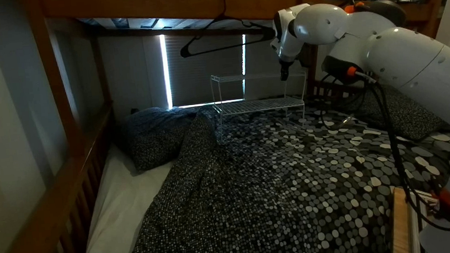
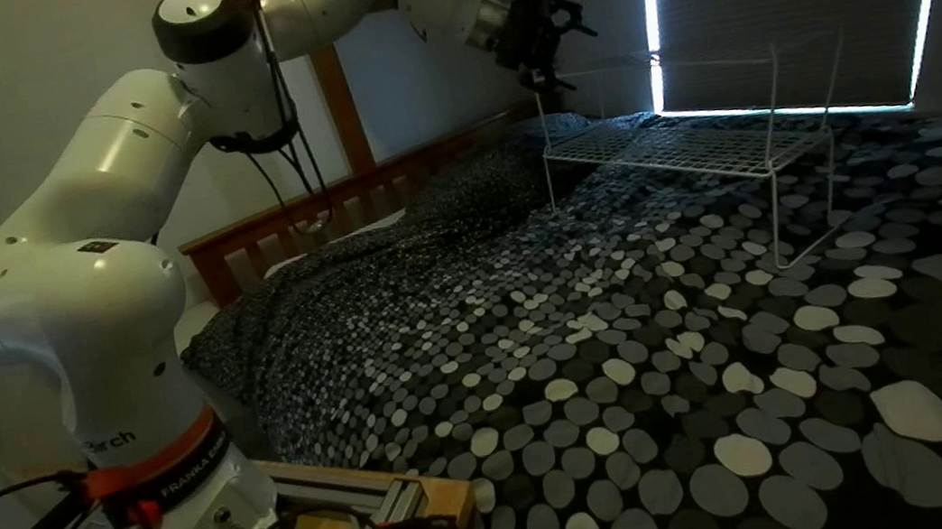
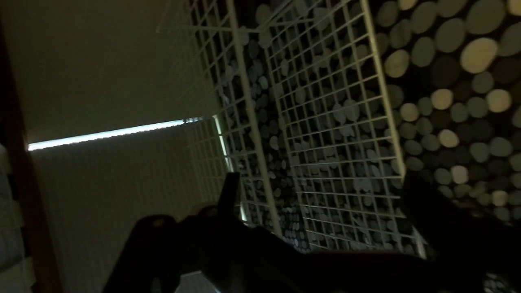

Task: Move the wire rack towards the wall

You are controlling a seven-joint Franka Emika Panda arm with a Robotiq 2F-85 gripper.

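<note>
The wire rack is a pale open frame with a mesh top and a mesh lower shelf. It stands upright on the dotted bedding, near the window wall, in both exterior views (image 1: 262, 105) (image 2: 693, 151). My black gripper is at the height of the rack's top, by one end of it, in both exterior views (image 1: 284, 71) (image 2: 572, 53). In the wrist view the gripper (image 3: 321, 179) is open, fingers wide apart. The rack's top rail (image 3: 253, 118) and lower shelf show between and beyond the fingers. I cannot tell whether a finger touches the wire. Nothing is held.
A black clothes hanger (image 1: 224, 50) hangs from the upper bunk's wooden rail (image 1: 173, 2). A dark pillow (image 1: 156, 134) lies to the rack's left in that view. A window with a lowered blind (image 2: 792, 4) is behind the rack. Wooden bed posts (image 1: 51, 76) frame the space.
</note>
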